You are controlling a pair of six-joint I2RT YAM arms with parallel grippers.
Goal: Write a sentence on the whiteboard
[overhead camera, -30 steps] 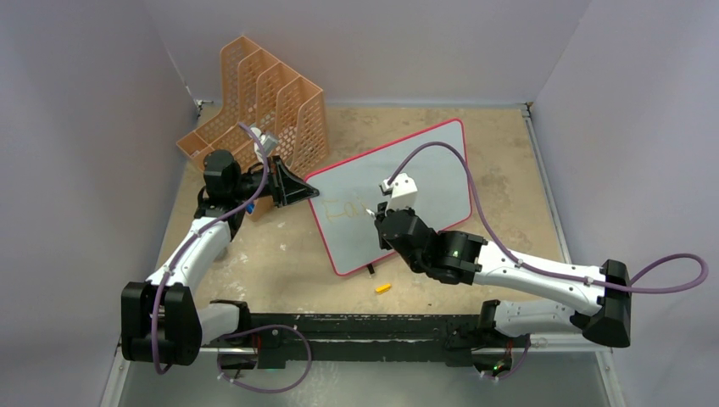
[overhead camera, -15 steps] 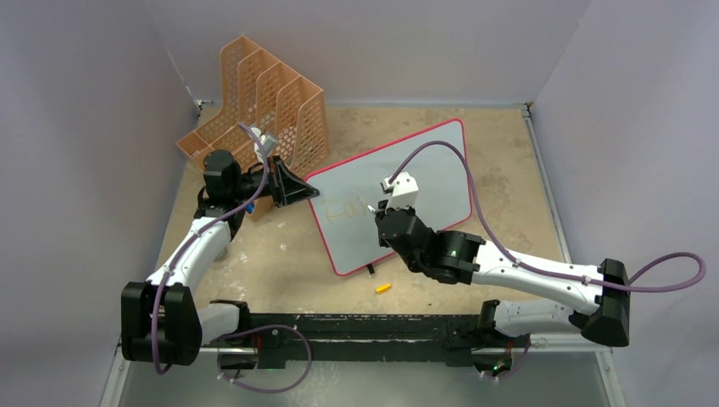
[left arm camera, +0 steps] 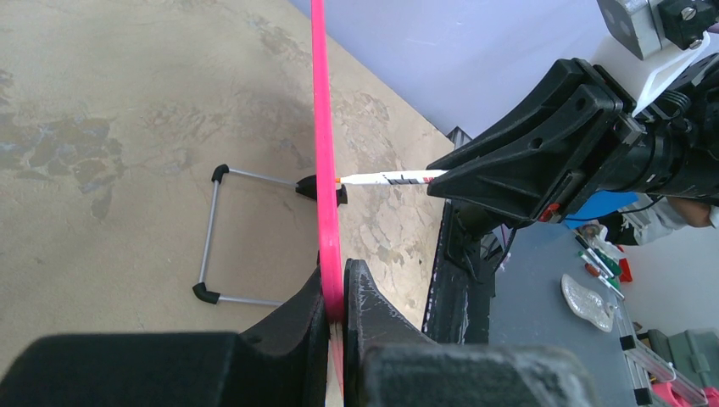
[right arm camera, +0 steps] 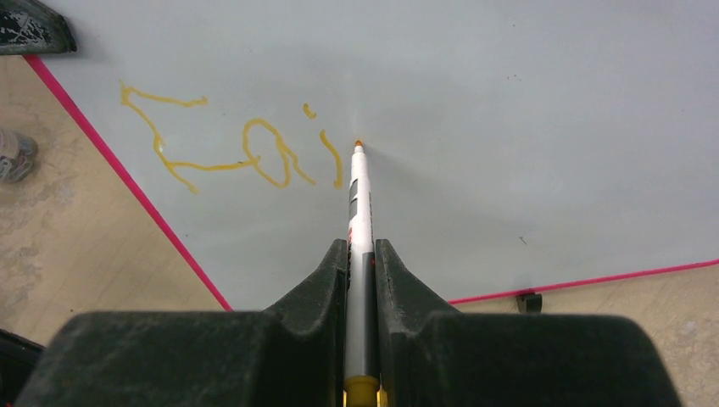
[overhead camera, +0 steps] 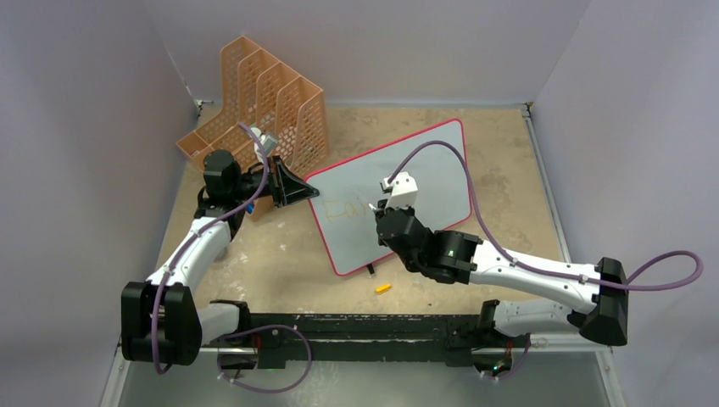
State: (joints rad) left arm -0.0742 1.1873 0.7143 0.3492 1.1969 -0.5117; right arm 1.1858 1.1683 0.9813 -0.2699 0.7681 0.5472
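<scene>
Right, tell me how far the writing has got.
Done: three yellow-orange letters, roughly "Fai", on the whiteboard. In hand: left claw clamps the board's pink edge; right claw holds the marker, tip just right of the last letter. Left: all remaining words.

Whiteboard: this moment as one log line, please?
left gripper: shut on whiteboard | right gripper: shut on marker | sentence: three letters written

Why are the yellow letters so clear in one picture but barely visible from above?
Right wrist view: close up, the letters look sharp on the whiteboard, though the right end effector at the bottom is blurred. Top external view: far off, the strokes are thin and pale. Left wrist view: board edge-on, no writing visible.
</scene>
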